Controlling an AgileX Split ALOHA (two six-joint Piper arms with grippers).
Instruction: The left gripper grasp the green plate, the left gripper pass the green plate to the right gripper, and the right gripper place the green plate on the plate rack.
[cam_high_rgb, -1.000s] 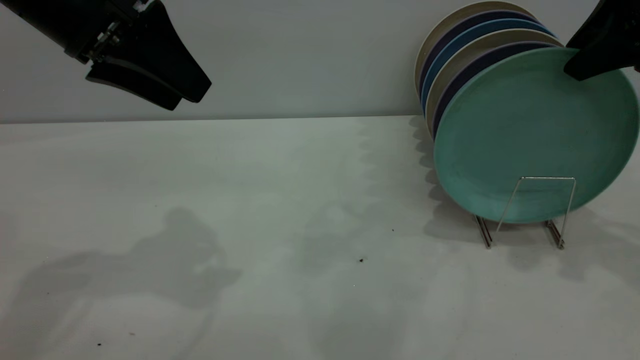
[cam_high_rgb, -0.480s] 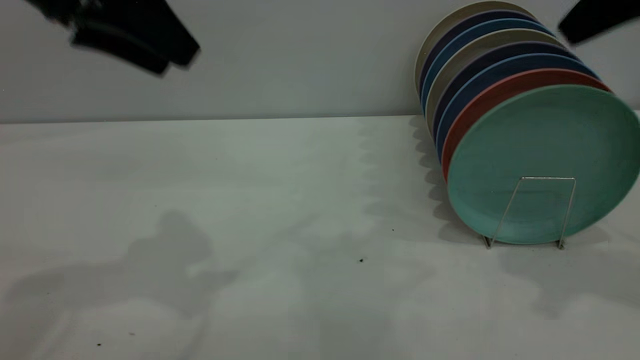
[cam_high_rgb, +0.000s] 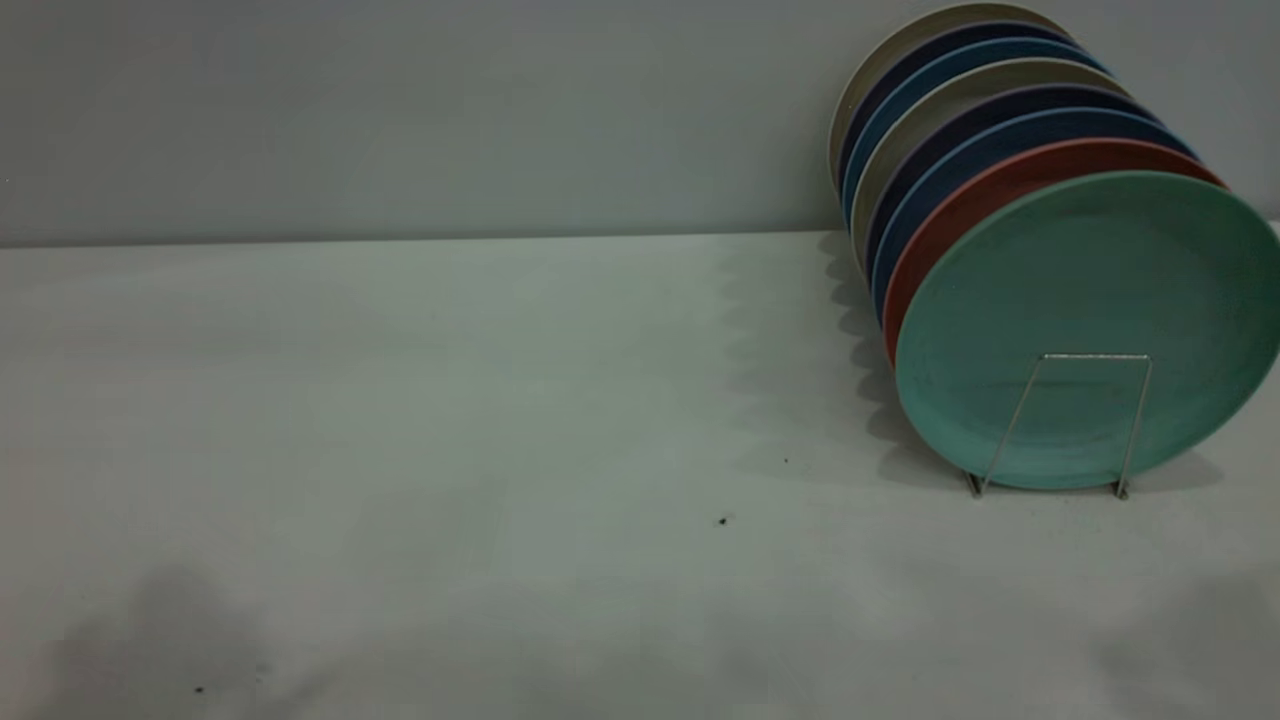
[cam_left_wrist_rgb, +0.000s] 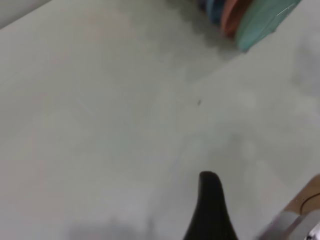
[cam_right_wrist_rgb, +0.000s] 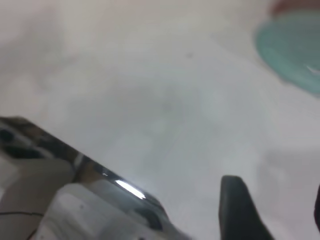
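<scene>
The green plate (cam_high_rgb: 1090, 320) stands upright at the front of the plate rack (cam_high_rgb: 1095, 356), behind its front wire loop, leaning on the salmon-pink plate (cam_high_rgb: 960, 210). No gripper touches it. Both grippers are out of the exterior view. The left gripper (cam_left_wrist_rgb: 210, 202) hangs high over the bare table, far from the green plate (cam_left_wrist_rgb: 262, 20); only one jaw shows. The right gripper (cam_right_wrist_rgb: 280, 210) is open and empty above the table, with the green plate (cam_right_wrist_rgb: 295, 50) off to one side.
Several dark blue and beige plates (cam_high_rgb: 950, 110) stand in a row behind the pink one, up to the grey back wall. The white table (cam_high_rgb: 450, 450) stretches out to the left of the rack, with small dark specks (cam_high_rgb: 722, 520).
The right gripper let go of the green plate, which dropped into the rack's front slot. Both grippers then rose out of the exterior view. The plates have not moved in the last half second.
</scene>
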